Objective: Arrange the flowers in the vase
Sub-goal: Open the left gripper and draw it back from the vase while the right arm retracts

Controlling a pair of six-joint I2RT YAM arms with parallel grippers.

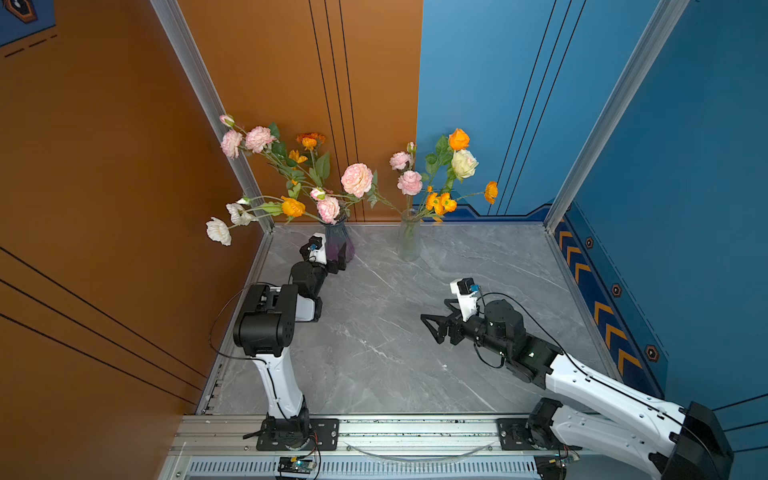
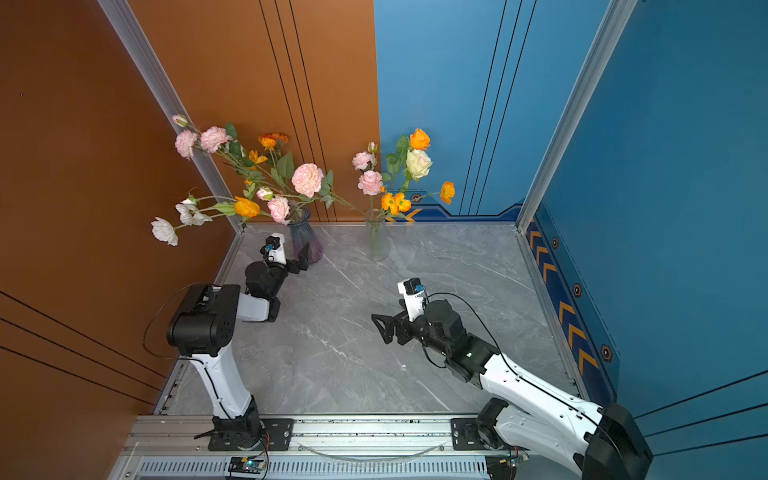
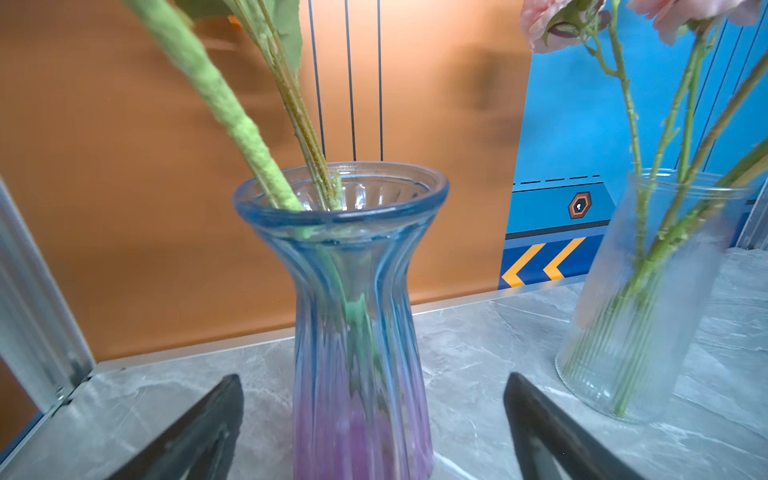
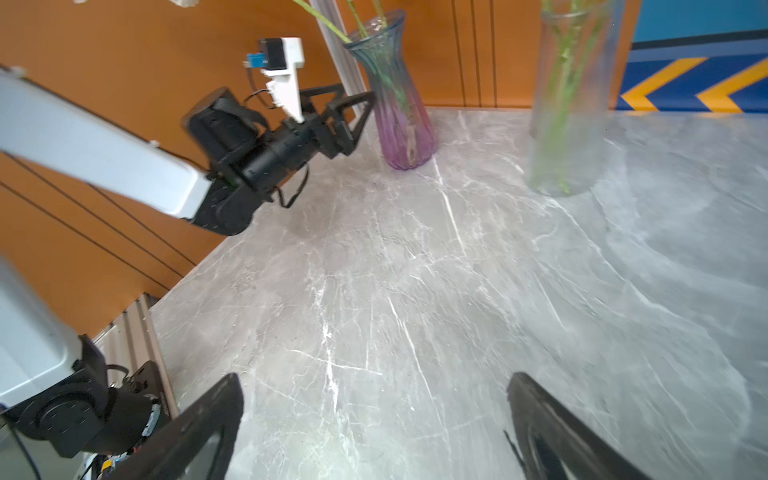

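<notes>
Landmark: the tinted vase [image 1: 340,241], blue at the mouth and purple at the foot, stands at the back of the table [image 1: 374,332].
Flowers: the flowers [image 1: 356,179] stand in the tinted vase, their blooms fanning out well above it. More stems stand in the clear vase [image 1: 409,239] just beside it, on the right arm's side. No stem lies on the table near either vase.
Left gripper: the left gripper [image 1: 338,257] is just short of the tinted vase, well above its foot, jaws spread, and it holds nothing.
Right gripper: the right gripper [image 1: 434,311] hangs well apart from the tinted vase, toward the front. Its jaws are spread and empty.
Step in hand: it looks like the closing stage, with the arranging seemingly done and the left jaws open just short of the vase.
Next move: it probably calls for drawing the left gripper straight back from the tinted vase. The vase is top-heavy with leaning stems, so a sideways brush could tip it.
Top views only: both show the blooms, and how far they lean away from the tinted vase.
Left wrist only: it shows the stems entering the vase mouth and the gaps between glass and jaws.
Right wrist only: it gives a side look at the left gripper at the vase.
</notes>
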